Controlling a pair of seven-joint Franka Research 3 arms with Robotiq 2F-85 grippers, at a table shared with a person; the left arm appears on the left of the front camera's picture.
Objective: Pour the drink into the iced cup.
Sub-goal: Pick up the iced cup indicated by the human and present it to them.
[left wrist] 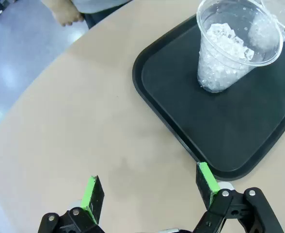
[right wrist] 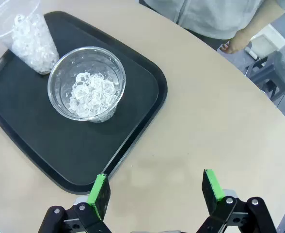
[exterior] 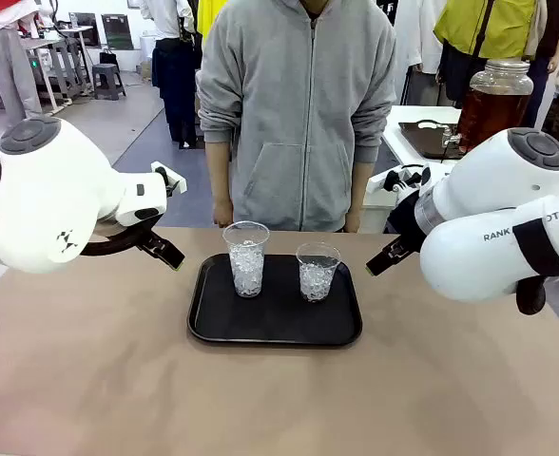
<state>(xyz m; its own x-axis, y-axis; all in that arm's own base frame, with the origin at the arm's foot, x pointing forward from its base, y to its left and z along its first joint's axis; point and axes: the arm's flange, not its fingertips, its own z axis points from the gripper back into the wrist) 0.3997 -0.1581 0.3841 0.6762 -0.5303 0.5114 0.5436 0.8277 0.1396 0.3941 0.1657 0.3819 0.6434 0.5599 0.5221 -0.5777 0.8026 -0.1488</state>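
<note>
Left fingers (left wrist: 206, 178) and right fingers (right wrist: 100, 194) gape empty, iced cups (exterior: 247, 258) between, drink (exterior: 489, 116) well beyond.

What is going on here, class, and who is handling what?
Nothing is handled yet. A taller cup and a shorter cup, both holding ice, stand on a black tray. The left gripper and right gripper hover open and empty either side of it. A person stands across the table; the jar of amber drink sits on another table behind.

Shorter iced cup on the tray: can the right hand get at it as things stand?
Probably yes: the right hand is open, the shorter cup stands nearest it, and only bare table and tray lie between.
</note>
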